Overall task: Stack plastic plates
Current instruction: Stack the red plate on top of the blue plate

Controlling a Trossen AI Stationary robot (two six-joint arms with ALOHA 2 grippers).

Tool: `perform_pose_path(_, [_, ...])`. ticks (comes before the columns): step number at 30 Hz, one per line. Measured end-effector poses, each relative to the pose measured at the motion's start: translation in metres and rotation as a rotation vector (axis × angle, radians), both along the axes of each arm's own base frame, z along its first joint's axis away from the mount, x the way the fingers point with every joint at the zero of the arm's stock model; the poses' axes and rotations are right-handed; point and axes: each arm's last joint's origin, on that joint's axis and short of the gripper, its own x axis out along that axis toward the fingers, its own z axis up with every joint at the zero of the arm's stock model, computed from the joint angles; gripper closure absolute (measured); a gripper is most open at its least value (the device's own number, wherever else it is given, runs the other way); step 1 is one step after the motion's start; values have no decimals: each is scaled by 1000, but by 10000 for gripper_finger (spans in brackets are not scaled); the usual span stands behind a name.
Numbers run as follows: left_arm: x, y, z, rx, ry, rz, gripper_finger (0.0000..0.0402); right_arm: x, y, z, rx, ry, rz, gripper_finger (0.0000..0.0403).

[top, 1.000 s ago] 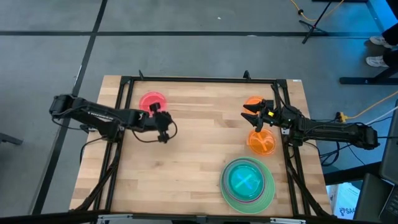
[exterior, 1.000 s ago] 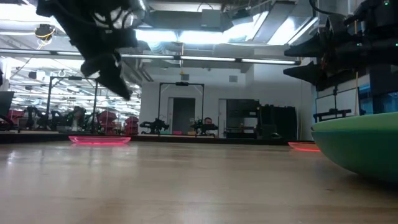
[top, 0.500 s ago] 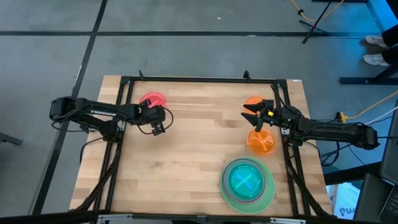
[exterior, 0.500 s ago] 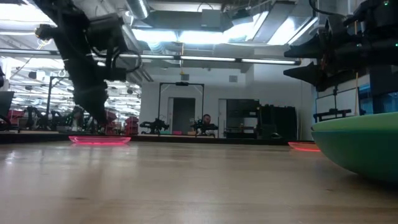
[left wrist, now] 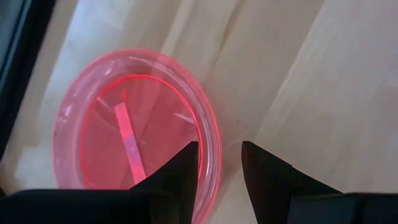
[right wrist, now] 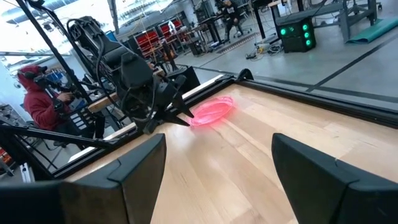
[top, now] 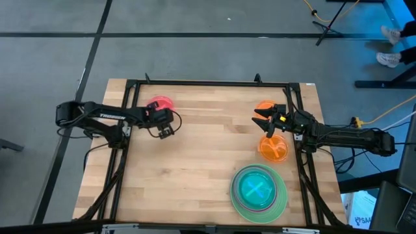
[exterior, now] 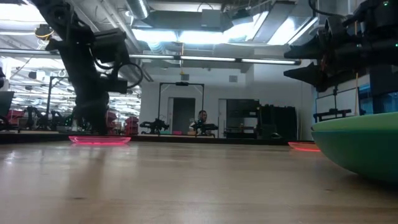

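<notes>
Translucent pink plate (left wrist: 134, 134); orange plates (top: 273, 149); teal plate (top: 255, 188) atop green stack.

The only lettering in sight runs in white along the left arm (top: 107, 117), behind its hand (top: 165, 132), and it reads TROSSEN. No label, brand, number or sign elsewhere can be read.

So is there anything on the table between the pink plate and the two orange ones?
No. From above, only bare wood lies between the pink plate and the orange plates. The left claw hangs beside the pink one.
</notes>
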Motion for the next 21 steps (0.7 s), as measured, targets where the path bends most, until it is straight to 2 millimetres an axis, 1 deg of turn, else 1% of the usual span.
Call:
perform_pose_path(7, [7,7,-16,19,69,-8,285,0,0,-1,4,13,0,120])
perform_pose_path(11, [7,15,-23,59,105,36,285,0,0,-1,4,14,0,120])
perform_pose_path(17, [5,24,-28,10,115,63,286,0,0,-1,4,13,0,120])
perform_pose_path(19, [5,25,-29,6,115,68,293,0,0,-1,4,13,0,120])
perform_pose_path(21, [5,26,-29,1,112,68,308,0,0,-1,4,13,0,120])
